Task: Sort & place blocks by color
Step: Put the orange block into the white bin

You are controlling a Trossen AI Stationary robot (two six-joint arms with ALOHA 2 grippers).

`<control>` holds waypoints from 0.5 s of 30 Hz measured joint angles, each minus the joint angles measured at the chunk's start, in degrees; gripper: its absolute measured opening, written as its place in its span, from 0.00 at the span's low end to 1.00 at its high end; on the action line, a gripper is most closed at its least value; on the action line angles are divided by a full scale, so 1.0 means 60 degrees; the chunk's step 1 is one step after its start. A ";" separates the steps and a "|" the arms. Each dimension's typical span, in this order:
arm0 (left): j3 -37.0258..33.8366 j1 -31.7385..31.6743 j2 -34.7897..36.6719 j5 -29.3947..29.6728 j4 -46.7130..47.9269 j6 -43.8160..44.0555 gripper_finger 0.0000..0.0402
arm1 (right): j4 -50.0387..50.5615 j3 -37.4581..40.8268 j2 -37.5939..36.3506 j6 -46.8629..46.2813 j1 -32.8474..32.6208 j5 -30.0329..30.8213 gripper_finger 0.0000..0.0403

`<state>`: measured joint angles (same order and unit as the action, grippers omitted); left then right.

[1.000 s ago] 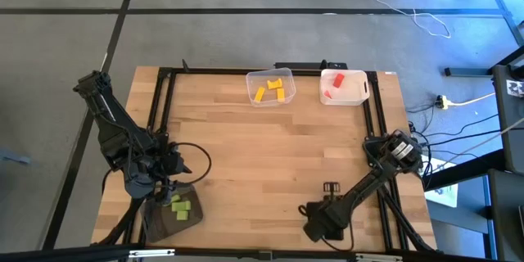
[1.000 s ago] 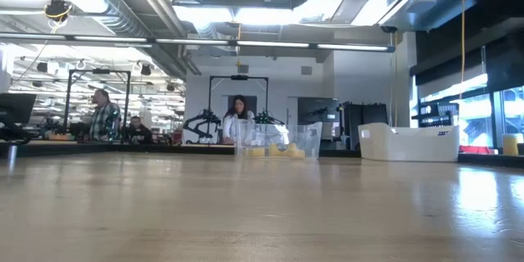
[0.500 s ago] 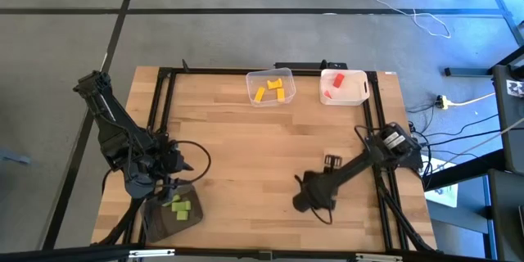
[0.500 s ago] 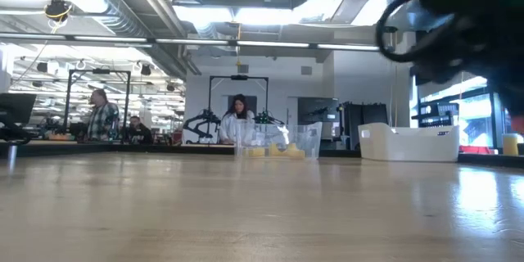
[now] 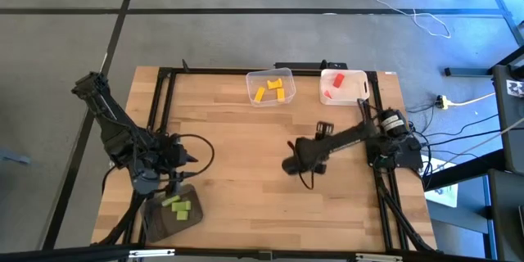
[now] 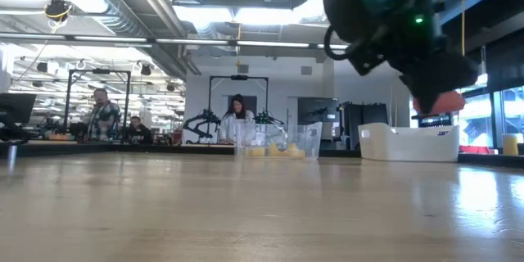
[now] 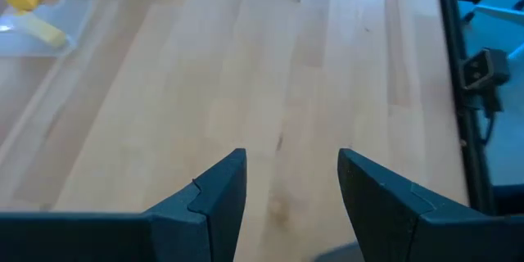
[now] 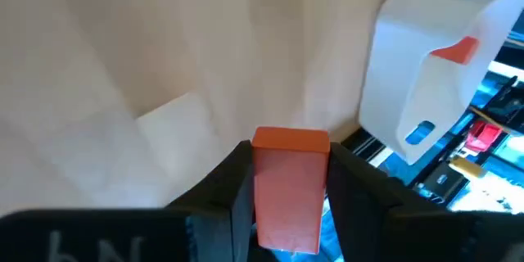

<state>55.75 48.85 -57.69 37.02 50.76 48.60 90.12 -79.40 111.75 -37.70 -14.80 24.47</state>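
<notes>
The right gripper (image 8: 288, 182) hung above the middle of the wooden table (image 5: 246, 155), w/ its arm reaching in from the right edge. Its 2 dark fingers (image 8: 225, 192) were clamped on a small red rectangular block (image 8: 286, 188), 1 finger on each side, the block's end poking out past the tips. In the low view that block (image 6: 438, 102) showed as a red patch under the dark gripper body, well clear of the tabletop.

The white plastic bin (image 5: 344, 87) sat at the far edge, right of centre, w/ red blocks (image 5: 336, 80) inside; count not clear from above. The wrist view showed the same white bin (image 8: 426, 57) ahead of the held block, w/ a red piece visible through its wall. Just beside it to the left stood the clear plastic bin (image 5: 271, 88) holding approx. 3 yellow-orange blocks (image 5: 274, 88).

The left gripper (image 7: 291, 192) was over the near left part of the table, next to the dark grey tray (image 5: 172, 211). Its fingers (image 7: 217, 192) stood apart w/ nothing between them, only bare wood in the gap. In the tray lay approx. 3 light green blocks (image 5: 178, 205), bunched together.

Beyond the table, the low view showed a workshop room w/ 3 people (image 6: 238, 115) in the background, well away from the arms.
</notes>
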 joint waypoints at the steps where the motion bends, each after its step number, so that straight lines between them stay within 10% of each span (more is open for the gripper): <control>1: 0.0000 -0.0133 0.0000 -0.0016 -0.0004 -0.0107 0.46 | -0.0029 0.0004 -0.0117 0.0102 0.0196 0.0153 0.30; 15: 0.0001 -0.1502 0.0001 -0.0554 -0.0061 -0.0951 0.46 | -0.0006 0.0004 -0.2526 0.1187 0.3776 0.2790 0.30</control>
<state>55.75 39.83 -57.68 33.70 50.40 42.89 90.08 -79.37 96.59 -30.58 7.86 41.21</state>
